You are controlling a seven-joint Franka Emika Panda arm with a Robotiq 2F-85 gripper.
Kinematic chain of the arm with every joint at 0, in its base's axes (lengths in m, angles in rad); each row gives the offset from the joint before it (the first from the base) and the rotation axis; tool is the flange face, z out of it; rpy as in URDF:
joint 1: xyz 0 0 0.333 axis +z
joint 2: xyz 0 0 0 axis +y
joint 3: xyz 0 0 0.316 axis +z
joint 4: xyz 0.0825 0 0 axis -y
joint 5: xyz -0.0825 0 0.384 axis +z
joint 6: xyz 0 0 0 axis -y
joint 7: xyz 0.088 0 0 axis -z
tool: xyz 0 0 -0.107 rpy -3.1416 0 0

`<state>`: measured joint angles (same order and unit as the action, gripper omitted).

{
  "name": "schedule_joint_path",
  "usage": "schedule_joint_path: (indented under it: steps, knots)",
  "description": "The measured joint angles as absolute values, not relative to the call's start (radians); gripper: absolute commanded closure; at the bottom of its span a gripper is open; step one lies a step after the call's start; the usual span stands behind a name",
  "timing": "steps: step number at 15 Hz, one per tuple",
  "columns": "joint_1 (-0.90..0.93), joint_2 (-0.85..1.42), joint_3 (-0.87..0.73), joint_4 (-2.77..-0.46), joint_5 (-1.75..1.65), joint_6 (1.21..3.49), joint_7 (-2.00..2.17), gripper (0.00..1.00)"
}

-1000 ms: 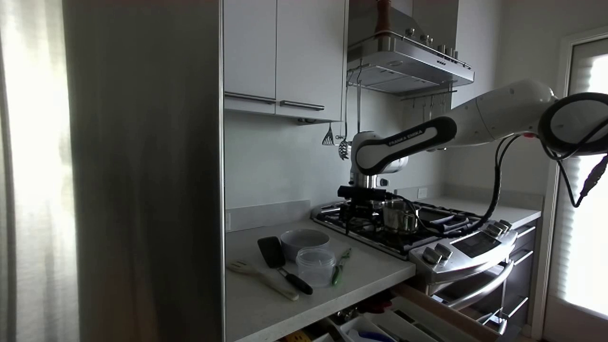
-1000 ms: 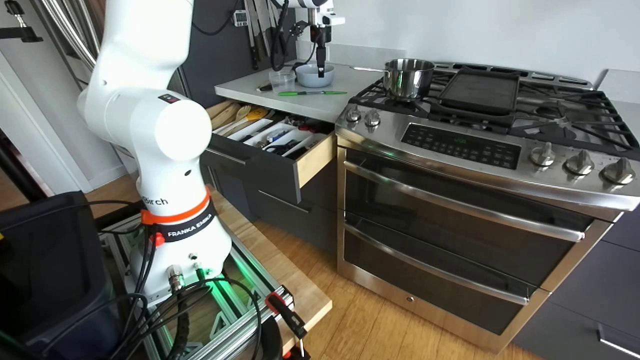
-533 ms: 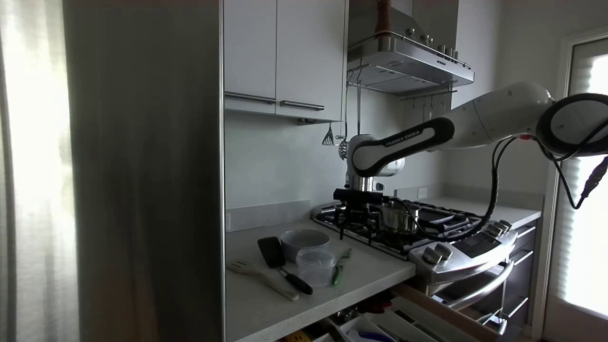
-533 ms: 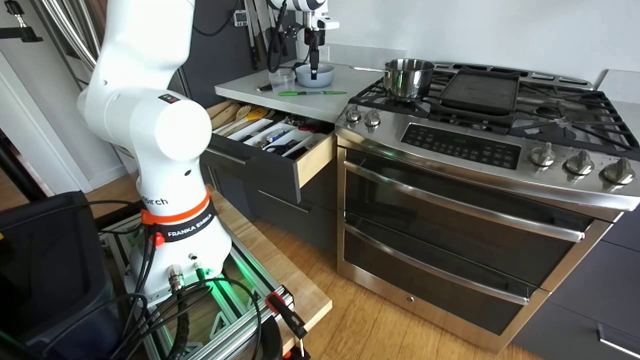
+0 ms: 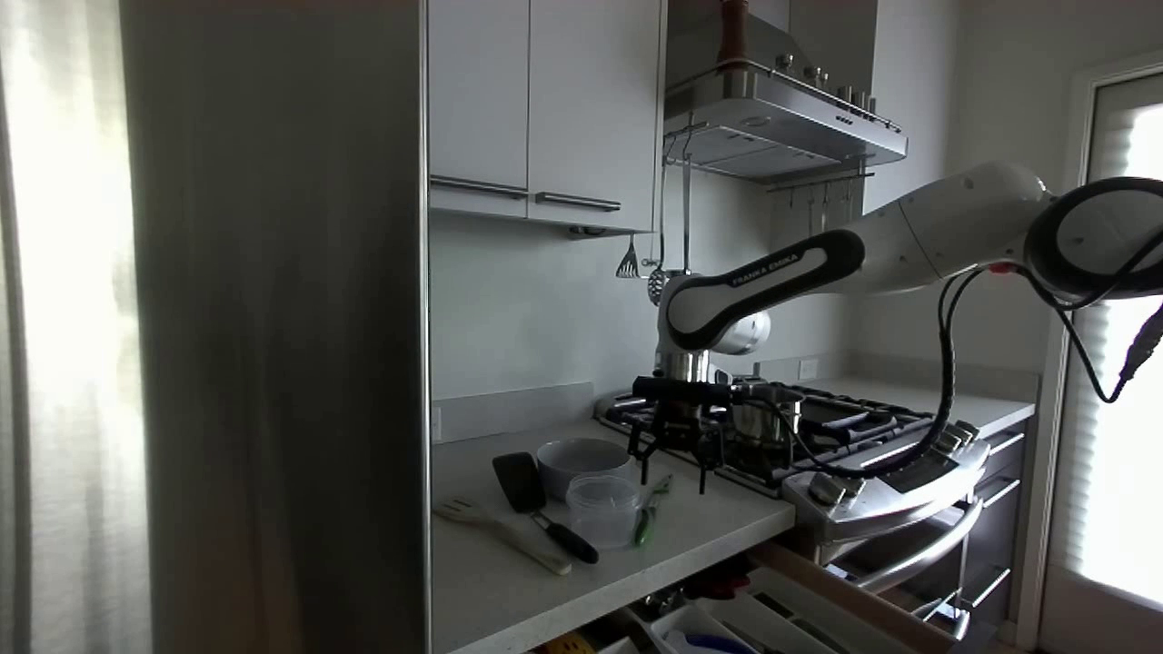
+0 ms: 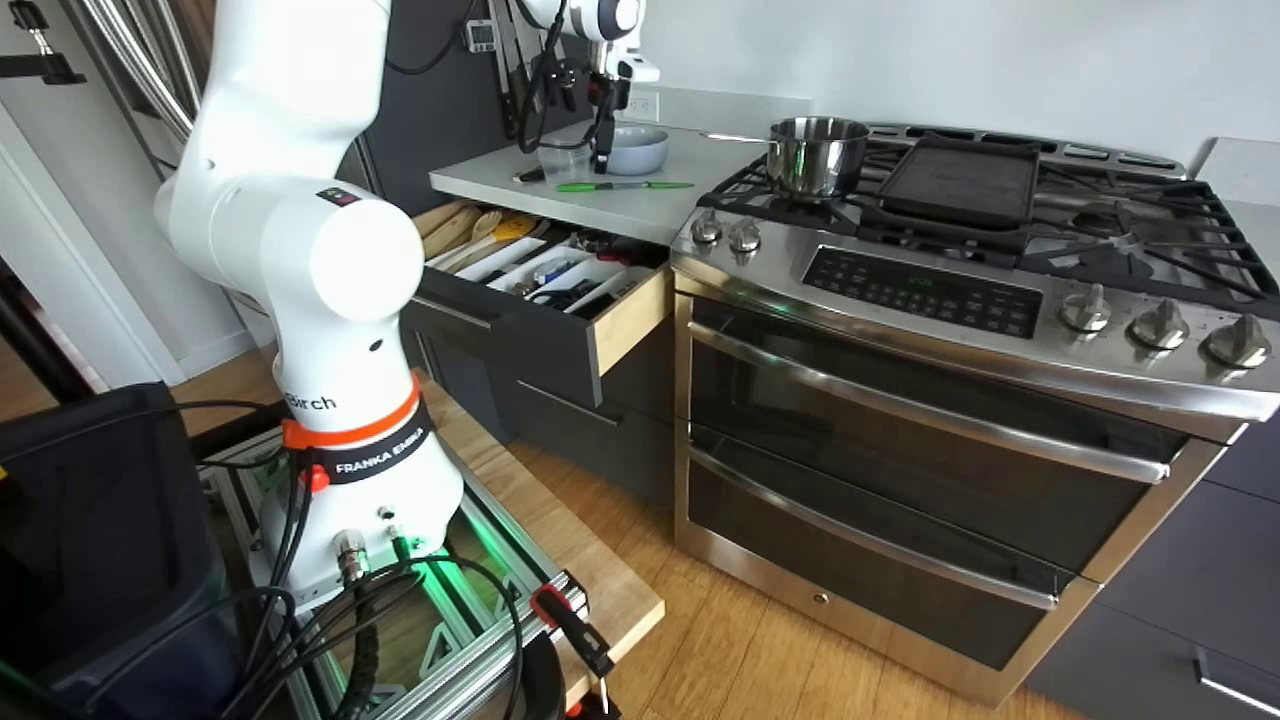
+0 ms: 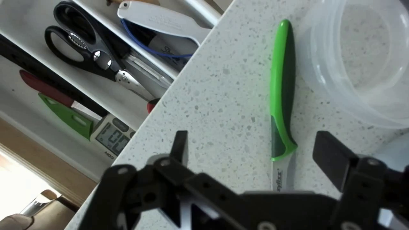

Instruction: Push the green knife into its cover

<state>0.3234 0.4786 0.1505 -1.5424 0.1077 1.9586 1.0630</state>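
Well left of the clear tub [image 7: 324, 64] in the wrist view is the pulled-out drawer [image 7: 48, 163]; nearer the tub hangs the gripper [image 7: 254, 140], its jaws released and wide apart. Just left of the tub, the green knife [image 7: 281, 105] lies on the counter [image 7: 223, 111], handle [image 7: 278, 70] alongside; in an exterior view a green cover [image 6: 670, 185] shows at the knife's other end

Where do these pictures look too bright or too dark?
In an exterior view, the door window is washed out white and the black gripper shows little detail; in the wrist view, a lower-left patch glares white, but the green knife looks crisp.
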Motion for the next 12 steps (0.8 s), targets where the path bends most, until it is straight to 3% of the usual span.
schedule_joint_path:
  steps: [12]
  knots:
    - [0.325, 0.513, 0.151, -1.601, 0.142, 2.044, 1.033, 0.00]
